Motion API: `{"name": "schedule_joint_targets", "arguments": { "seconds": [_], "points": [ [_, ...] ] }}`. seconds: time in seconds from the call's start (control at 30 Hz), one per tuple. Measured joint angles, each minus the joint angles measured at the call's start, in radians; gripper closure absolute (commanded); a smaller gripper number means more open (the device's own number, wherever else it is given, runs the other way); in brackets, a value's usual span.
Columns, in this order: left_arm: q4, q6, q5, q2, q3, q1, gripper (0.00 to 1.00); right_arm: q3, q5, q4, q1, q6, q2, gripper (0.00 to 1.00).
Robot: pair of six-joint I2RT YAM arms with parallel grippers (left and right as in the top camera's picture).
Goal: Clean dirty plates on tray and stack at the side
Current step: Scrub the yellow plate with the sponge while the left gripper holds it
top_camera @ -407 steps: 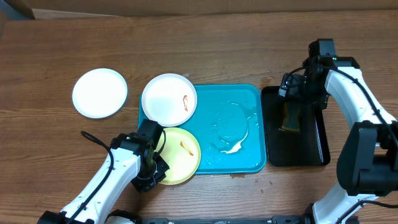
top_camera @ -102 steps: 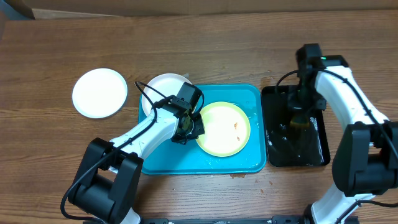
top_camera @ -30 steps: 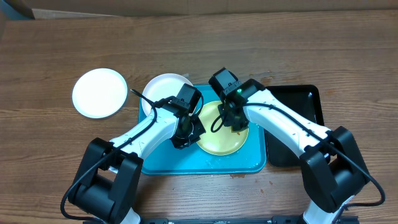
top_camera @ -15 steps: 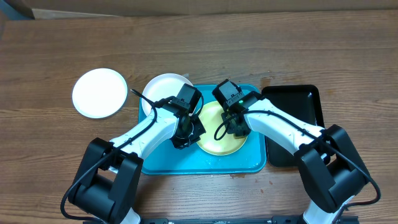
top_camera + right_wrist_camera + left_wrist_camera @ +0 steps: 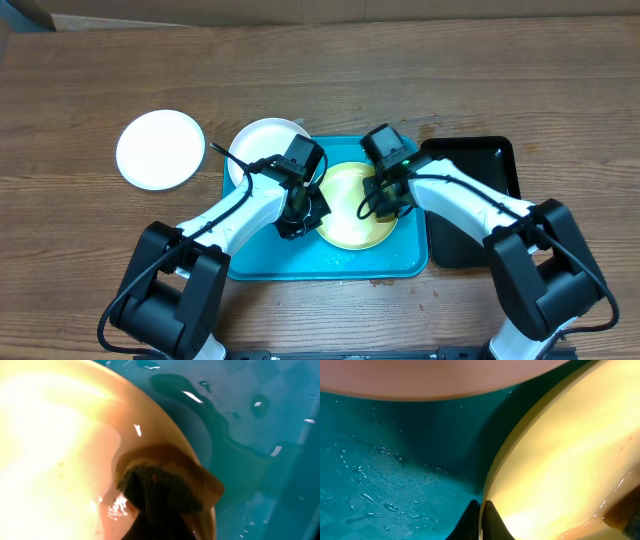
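Wooden tabletop (image 5: 420, 70) carries the turquoise tray (image 5: 270, 262), with a black tray (image 5: 480, 160) just beside it on the right. One white plate (image 5: 160, 149) lies on the bare wood well left of the tray; a second white plate (image 5: 262, 150) overlaps the tray's upper-left corner.

The pale yellow plate (image 5: 345, 215) rests in the tray's wet middle. The left gripper (image 5: 300, 215) sits at its left edge; the left wrist view shows dark fingertips (image 5: 487, 522) nipped together against the plate's rim (image 5: 530, 460), so it appears clamped on the plate, steadying it. The right gripper (image 5: 385, 200) is closed around a dark, wet sponge (image 5: 165, 485) pressed onto the plate's right side, with murky liquid pooled around it.

Risks, as judged:
- The tray floor is beaded with water and the plate is smooth; sideways scrubbing force could slide the plate out of the left gripper's thin edge hold
- Downward pressure near the rim could tip the plate and spill dirty water over the tray
- The two arms work close together above the plate; a wide stroke could bring them into contact
- Whether any smear remains under the sponge cannot be seen
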Motion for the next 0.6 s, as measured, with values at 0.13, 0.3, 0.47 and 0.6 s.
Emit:
{"name": "schedule_joint_targets", "arguments": {
  "seconds": [0.13,0.3,0.47,0.6],
  "points": [
    [-0.005,0.000,0.000,0.000,0.000,0.000,0.96,-0.001,-0.149,0.000,-0.044,-0.027,0.000,0.96],
    [-0.006,0.000,0.000,0.000,0.000,0.001,0.96,-0.012,-0.300,0.003,-0.057,-0.041,0.000,0.96],
    [-0.004,0.000,0.000,0.000,0.000,0.001,0.96,-0.018,-0.445,0.010,-0.057,-0.047,0.007,0.96],
    [-0.003,0.000,0.000,0.000,0.000,0.001,0.96,0.002,-0.557,0.012,-0.063,-0.048,0.018,0.96]
  ]
}}
